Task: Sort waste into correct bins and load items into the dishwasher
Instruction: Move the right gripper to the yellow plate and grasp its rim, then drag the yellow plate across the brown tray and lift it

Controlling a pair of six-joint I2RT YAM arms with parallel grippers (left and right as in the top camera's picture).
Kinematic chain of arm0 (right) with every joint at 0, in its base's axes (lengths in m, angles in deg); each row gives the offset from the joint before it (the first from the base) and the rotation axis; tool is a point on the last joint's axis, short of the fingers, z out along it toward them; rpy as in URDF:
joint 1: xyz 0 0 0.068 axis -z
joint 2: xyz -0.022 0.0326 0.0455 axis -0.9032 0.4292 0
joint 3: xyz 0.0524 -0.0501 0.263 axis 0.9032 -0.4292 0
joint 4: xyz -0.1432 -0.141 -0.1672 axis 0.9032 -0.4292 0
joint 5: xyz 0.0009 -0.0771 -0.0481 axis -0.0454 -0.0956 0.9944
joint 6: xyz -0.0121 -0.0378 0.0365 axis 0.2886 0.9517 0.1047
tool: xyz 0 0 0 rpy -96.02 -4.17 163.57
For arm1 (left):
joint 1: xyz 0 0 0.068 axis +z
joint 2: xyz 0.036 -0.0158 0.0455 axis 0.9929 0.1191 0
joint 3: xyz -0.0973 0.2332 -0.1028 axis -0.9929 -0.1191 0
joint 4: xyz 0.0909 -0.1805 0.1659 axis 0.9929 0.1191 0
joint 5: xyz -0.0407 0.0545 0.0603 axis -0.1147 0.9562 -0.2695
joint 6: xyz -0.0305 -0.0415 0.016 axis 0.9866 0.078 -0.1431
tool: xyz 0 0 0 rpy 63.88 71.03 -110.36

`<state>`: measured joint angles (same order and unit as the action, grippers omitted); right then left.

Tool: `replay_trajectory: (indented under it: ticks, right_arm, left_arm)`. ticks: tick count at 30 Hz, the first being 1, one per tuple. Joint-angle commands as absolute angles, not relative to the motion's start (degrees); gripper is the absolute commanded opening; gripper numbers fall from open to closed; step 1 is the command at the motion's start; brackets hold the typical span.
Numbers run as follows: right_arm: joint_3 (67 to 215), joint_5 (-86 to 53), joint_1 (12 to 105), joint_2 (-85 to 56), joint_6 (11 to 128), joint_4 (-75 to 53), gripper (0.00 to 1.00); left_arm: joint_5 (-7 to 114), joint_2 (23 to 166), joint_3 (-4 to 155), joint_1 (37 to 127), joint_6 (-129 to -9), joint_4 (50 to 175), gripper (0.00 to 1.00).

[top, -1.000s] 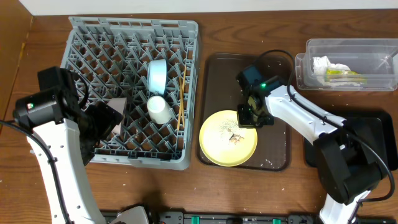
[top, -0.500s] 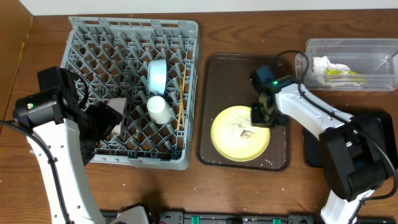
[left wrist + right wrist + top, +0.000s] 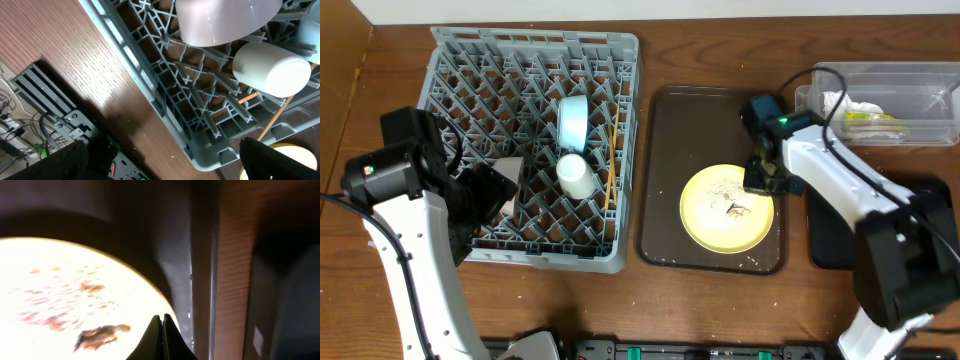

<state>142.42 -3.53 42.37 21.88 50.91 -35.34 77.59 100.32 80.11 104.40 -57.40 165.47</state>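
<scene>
The yellow plate with reddish-brown crumbs lies on the dark brown serving tray. My right gripper is shut on the plate's right rim; in the right wrist view the pinched fingertips sit over the plate's edge. The grey dish rack holds the light blue bowl, cream cup, chopsticks and pink saucer. My left gripper is open and empty over the rack's front left. The cup and saucer show there.
The clear tub at the back right holds the white napkin and the green-and-orange wrapper. The black tray lies right of the serving tray, partly under my right arm. Loose crumbs dot the serving tray's front edge.
My right gripper has moved right across the serving tray, and the yellow plate has slid right with it. The left arm has not moved.
</scene>
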Motion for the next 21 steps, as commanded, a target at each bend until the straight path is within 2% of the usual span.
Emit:
replay_trajectory:
  ticks: [1, 4, 5, 9, 11, 12, 16, 21]
  right_arm:
    - [144.21, -4.53, 40.71, 15.80, 49.62, -34.75, 0.01]
    - [144.21, -10.65, 37.21, 13.33, 54.76, -32.83, 0.02]
    - [144.21, -12.45, 35.66, 13.03, 56.88, -31.93, 0.09]
    - [143.99, -10.98, 28.58, 13.99, 58.76, -29.18, 0.52]
    - [143.88, -7.64, 25.12, 15.43, 57.16, -27.89, 0.66]
    - [143.88, -5.98, 23.48, 16.39, 56.11, -27.21, 0.71]
    - [143.88, 0.49, 18.70, 20.46, 52.37, -25.18, 0.74]
    - [143.88, 1.56, 15.92, 24.94, 48.02, -23.43, 0.62]
  left_arm:
    - [78.51, 100.23, 80.15, 104.64, -57.99, 165.82, 0.98]
    - [78.51, 100.23, 80.15, 104.64, -57.99, 165.82, 0.98]
    - [78.51, 100.23, 80.15, 104.64, -57.99, 165.82, 0.98]
    - [78.51, 100.23, 80.15, 104.64, -57.99, 165.82, 0.98]
    - [78.51, 100.23, 80.15, 104.64, -57.99, 165.82, 0.98]
    - [78.51, 100.23, 80.15, 104.64, -57.99, 165.82, 0.98]
    - [78.51, 100.23, 80.15, 104.64, -58.02, 165.82, 0.98]
    - [78.51, 100.23, 80.15, 104.64, -57.99, 165.82, 0.98]
